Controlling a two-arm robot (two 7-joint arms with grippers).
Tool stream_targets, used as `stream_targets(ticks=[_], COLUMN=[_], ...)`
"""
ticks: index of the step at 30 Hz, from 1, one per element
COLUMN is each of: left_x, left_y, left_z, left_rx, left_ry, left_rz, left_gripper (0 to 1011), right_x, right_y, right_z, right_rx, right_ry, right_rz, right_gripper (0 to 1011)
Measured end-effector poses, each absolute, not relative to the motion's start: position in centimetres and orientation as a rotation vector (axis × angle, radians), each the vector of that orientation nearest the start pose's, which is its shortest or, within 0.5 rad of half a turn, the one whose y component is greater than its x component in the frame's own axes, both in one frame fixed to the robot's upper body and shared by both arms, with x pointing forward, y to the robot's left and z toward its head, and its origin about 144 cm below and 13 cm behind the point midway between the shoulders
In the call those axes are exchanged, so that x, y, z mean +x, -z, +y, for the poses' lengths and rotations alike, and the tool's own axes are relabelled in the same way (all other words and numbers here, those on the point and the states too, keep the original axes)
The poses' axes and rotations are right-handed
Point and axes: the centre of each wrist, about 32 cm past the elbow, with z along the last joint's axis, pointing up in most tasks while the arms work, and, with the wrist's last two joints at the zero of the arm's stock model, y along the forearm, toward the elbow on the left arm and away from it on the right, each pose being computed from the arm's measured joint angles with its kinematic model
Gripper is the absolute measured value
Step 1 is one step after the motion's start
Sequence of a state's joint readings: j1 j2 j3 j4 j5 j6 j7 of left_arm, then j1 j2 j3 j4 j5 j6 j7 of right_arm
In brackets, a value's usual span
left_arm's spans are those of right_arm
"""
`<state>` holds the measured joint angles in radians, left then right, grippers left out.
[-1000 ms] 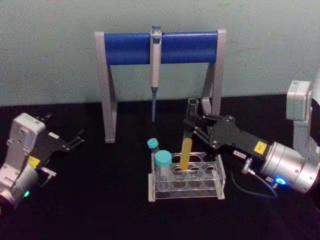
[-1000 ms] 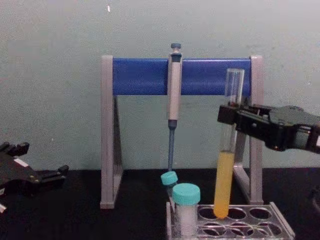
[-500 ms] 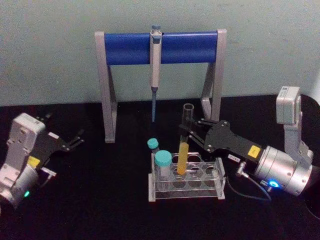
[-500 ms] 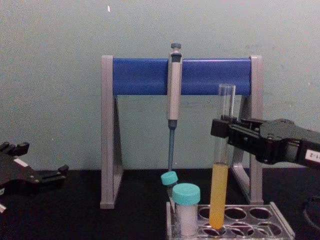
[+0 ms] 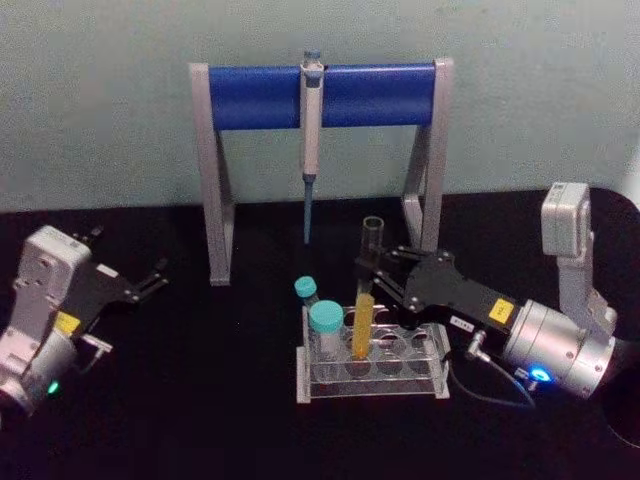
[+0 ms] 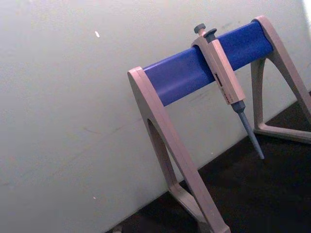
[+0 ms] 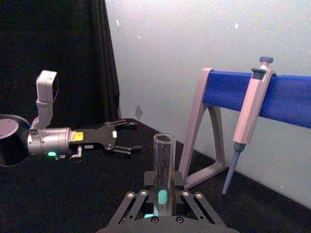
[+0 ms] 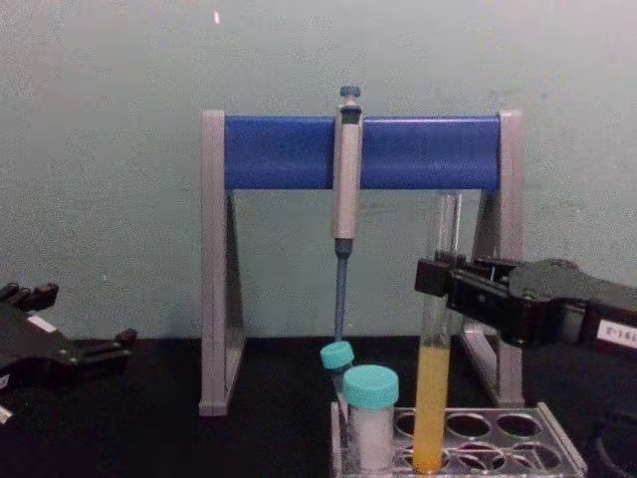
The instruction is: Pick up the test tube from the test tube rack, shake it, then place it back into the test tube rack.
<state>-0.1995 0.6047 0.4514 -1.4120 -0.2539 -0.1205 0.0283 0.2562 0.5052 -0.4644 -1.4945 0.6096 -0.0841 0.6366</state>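
The right claw (image 5: 369, 278) reaches in from the right of the bench (image 5: 200, 400) and is closed on the test tube (image 5: 361, 322), its two fingers pinching the clear glass above the yellow-orange liquid, with the open mouth of the tube standing above them. In the chest view the right claw (image 8: 435, 281) grips the tube in its upper third, and the test tube (image 8: 432, 388) runs nearly upright below it, its round bottom just over a hole of the test tube rack (image 8: 557, 460). From the head view the tube leans slightly, top toward the far side, and it is over the second column from the left of the test tube rack (image 5: 375, 388); I cannot tell which row. A teal-capped vial (image 5: 325, 328) stands in the rack just left of the tube, with a second vial (image 5: 306, 291) behind it. The pipette stand (image 5: 215, 180) with its hanging pipette (image 5: 311, 130) stands beyond the rack. The left claw (image 5: 150, 280) rests well apart at the left of the bench, fingers spread, holding nothing.
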Motion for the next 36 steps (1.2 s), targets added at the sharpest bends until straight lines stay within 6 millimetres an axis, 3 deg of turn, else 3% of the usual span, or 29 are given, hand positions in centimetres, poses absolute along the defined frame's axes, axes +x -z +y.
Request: stream_targets(ticks=[36], left_x=[48.9], left_y=[-114.0], left_z=[31.0], left_rx=[0.305], left_ry=[-1.248], left_rz=[-0.285], left_gripper=[1001], right_x=[50.2], right_y=[-114.8], right_z=[-24.8], right_rx=[0.003], right_ry=[0.594], right_rz=[0.06], right_gripper=[228])
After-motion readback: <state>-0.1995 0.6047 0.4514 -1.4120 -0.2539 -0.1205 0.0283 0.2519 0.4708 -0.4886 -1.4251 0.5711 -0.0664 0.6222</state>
